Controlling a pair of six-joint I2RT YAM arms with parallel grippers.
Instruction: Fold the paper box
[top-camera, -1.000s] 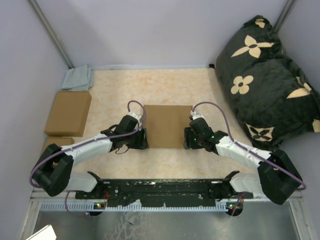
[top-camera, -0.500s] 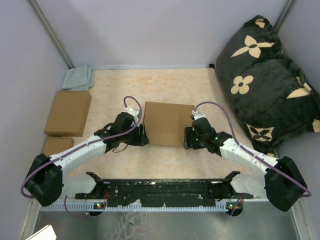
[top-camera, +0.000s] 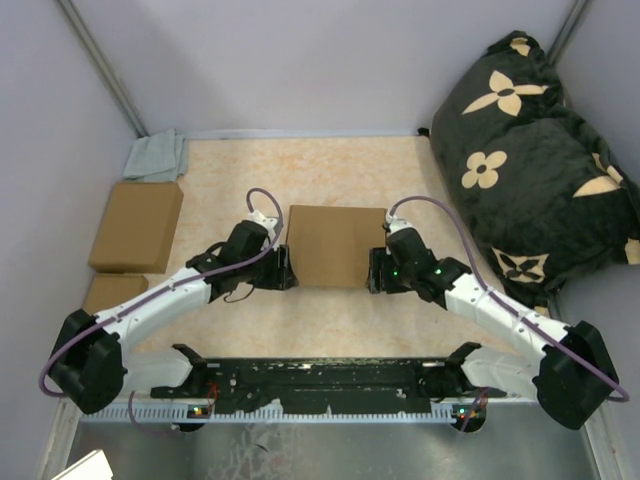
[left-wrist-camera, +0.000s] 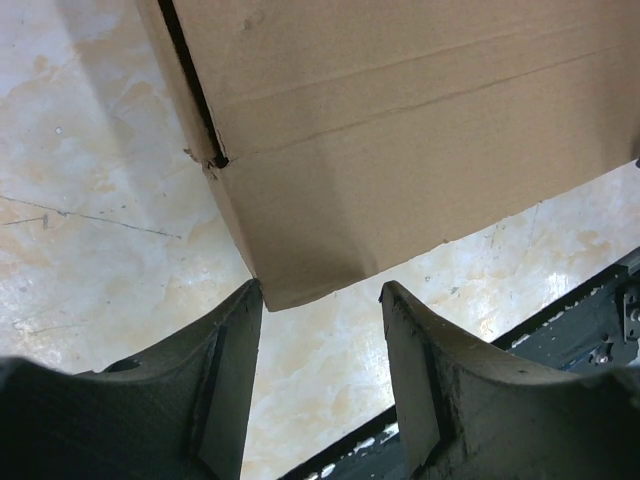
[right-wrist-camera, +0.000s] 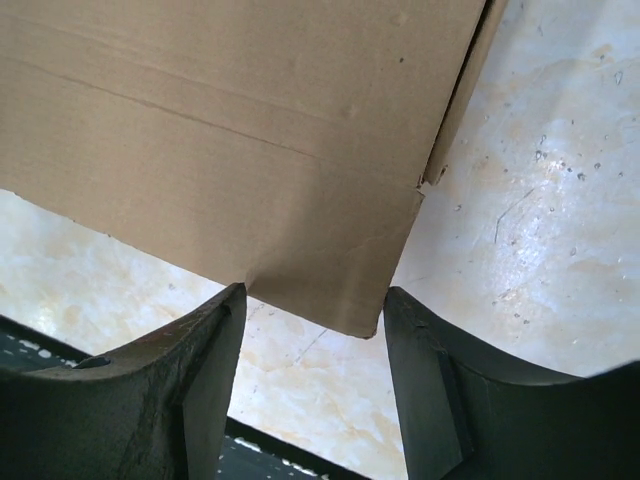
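1. Nearest, along near edge of table (top-camera: 330, 170): black base rail (top-camera: 320, 378) carrying both arms.
2. Left claw (top-camera: 283, 270) at near-left corner of paper box (top-camera: 335, 245), spread wide and helping hold it up. In left wrist view, box corner sits in the gap between the fingers (left-wrist-camera: 230, 360). One fingertip touching the cardboard.
3. Right claw (top-camera: 375, 272) at near-right corner, mirrored. Also spread, helping hold the box up. In right wrist view, corner spans the gap from one fingertip to the other; in contact.
4. Paper box held just off table, centre, between the two claws, roughly square to the near edge. Reads from above as a closed shallow rectangle. Wrist views show crease lines across the cardboard and a dark slit at each near corner.
5. Left side, well apart from paper box: small brown box (top-camera: 112, 290) nearer, larger brown box (top-camera: 137, 226) just behind it.
6. Far-left corner: grey-blue cloth (top-camera: 157, 156), just behind larger brown box.
7. Far right: black cushion (top-camera: 530, 150) with tan flower pattern, at table's far-right corner.
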